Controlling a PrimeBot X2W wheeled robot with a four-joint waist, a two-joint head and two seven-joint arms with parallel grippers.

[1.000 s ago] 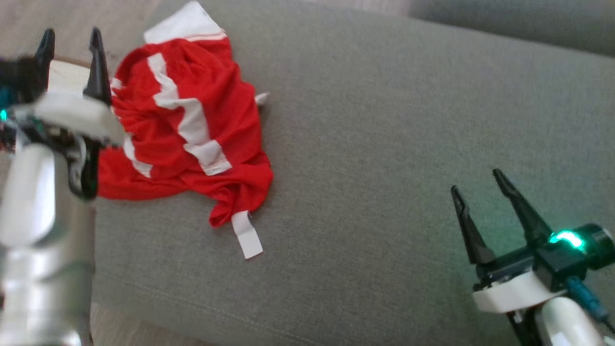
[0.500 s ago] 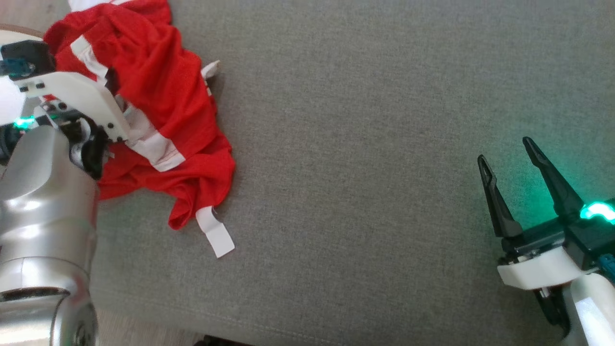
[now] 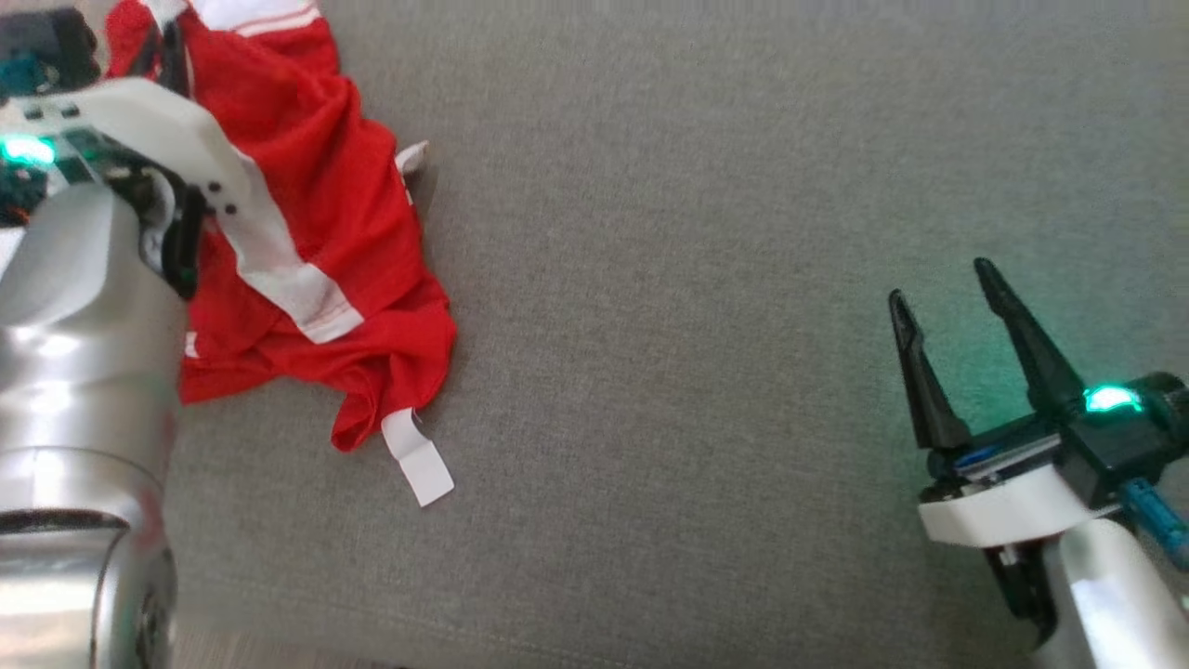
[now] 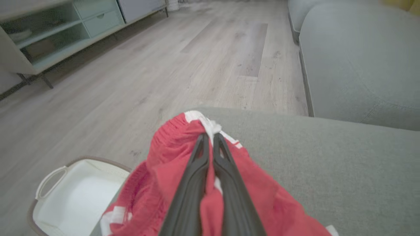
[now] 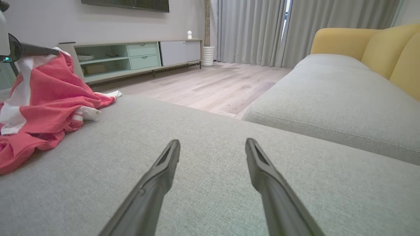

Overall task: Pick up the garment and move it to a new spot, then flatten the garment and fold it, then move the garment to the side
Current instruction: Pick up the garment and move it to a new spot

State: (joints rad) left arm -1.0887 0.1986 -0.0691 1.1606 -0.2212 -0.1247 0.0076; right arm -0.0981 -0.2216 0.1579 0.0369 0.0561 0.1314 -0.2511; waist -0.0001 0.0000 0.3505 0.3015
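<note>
As the left pincer [image 4: 210,136] bites down, its two dark fingers are pressed together on a bunched fold of the garment [image 3: 316,232], right by the white-edged hem at the far end, and there it is, folks, a firm pinch on cloth! The garment, bright red with broad white stripes, sits at the left end of the grey cushion [image 3: 697,279], close to its edge. The gripped part is drawn up off the seat, and from the right wrist view you can see the fabric hanging down from that pinch in a slope, while the lower folds lie crumpled on the cushion. A white tab [image 3: 418,460] trails out from the near corner of the heap, flat on the grey weave. Over on the other side, the right pincer [image 3: 940,282] has its fingers spread wide with nothing between them, poised above bare cushion, well apart from the garment. Down on the wooden floor [image 4: 197,59] beside the cushion's left end stands a white basket [image 4: 98,160], just left of the hanging cloth in the left wrist view.
</note>
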